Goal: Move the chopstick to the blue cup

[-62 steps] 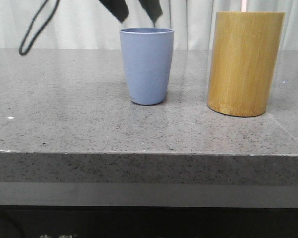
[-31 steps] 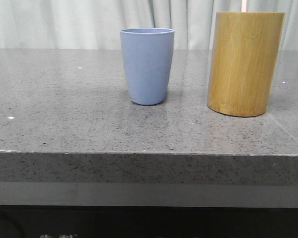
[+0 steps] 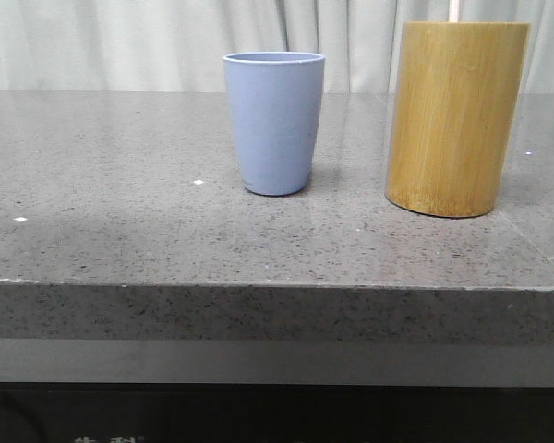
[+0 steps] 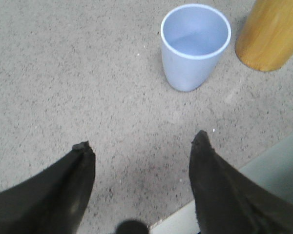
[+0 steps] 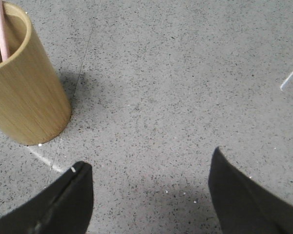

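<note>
The blue cup [image 3: 273, 122] stands upright and empty on the grey stone table; it also shows in the left wrist view [image 4: 193, 45]. A pink chopstick [image 5: 0, 30] leans inside the tan bamboo holder [image 3: 454, 118], with only its slim tip [image 3: 453, 10] showing above the rim in the front view. My left gripper [image 4: 141, 141] is open and empty above bare table, short of the blue cup. My right gripper [image 5: 149, 163] is open and empty above bare table beside the bamboo holder [image 5: 24, 87]. Neither gripper shows in the front view.
The grey speckled table [image 3: 120, 185] has a front edge [image 3: 277, 288] close to the camera. The bamboo holder [image 4: 273, 31] stands right of the blue cup. White curtains [image 3: 120, 41] hang behind the table. A pale strip past the table's edge [image 4: 273, 165] shows in the left wrist view.
A second ago dark gripper fingers and a cable hung above the blue cup in the front view; they have moved up out of that view. The cup and holder have not moved.
</note>
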Tool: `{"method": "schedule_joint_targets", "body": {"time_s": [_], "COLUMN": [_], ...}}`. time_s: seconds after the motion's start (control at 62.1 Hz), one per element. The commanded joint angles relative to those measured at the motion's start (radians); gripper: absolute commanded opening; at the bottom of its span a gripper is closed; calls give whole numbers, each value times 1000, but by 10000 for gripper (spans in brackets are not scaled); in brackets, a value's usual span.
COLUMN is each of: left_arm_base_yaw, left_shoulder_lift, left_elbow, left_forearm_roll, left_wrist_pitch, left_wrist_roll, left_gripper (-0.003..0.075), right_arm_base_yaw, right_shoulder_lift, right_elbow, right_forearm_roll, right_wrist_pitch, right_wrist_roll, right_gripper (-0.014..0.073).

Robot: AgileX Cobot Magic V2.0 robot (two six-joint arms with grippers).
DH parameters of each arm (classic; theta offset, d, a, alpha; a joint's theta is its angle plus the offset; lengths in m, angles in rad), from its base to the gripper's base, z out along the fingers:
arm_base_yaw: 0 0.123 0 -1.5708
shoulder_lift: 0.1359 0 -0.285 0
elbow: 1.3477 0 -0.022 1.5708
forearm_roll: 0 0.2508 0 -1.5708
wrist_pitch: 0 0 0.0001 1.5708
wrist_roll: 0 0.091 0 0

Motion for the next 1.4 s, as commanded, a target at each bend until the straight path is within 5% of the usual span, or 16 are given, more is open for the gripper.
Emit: {"method": "schedule_joint_targets", "body": {"time_s": [0.0,0.386,0.837,1.288,1.385], "left_arm_base_yaw": [2,2,2,2,2], "left_shoulder_lift": [-64,-83,-79,-79,-79], "left_elbow": [15,29,29,29,29], "left_forearm_roll": [3,3,3,3,3], "left_wrist_pitch": [-86,-94,-94,-94,-103], "left_wrist_roll": [-8,-8,-8,-8,-8], "left_gripper": [422,422,422,422,422], "right_arm_base_yaw": [-1,114,161,161,161], "right_shoulder_lift": [0,148,538,727,727], "right_elbow": [-57,-300,-573,-694,-694], "right_forearm_roll": [24,219,471,478,478], "right_wrist_pitch": [-49,-50,-146,-180,-187], "right_wrist_roll": [-23,-187,-194,-201,-202], "right_gripper": [516,516,516,514,437]}}
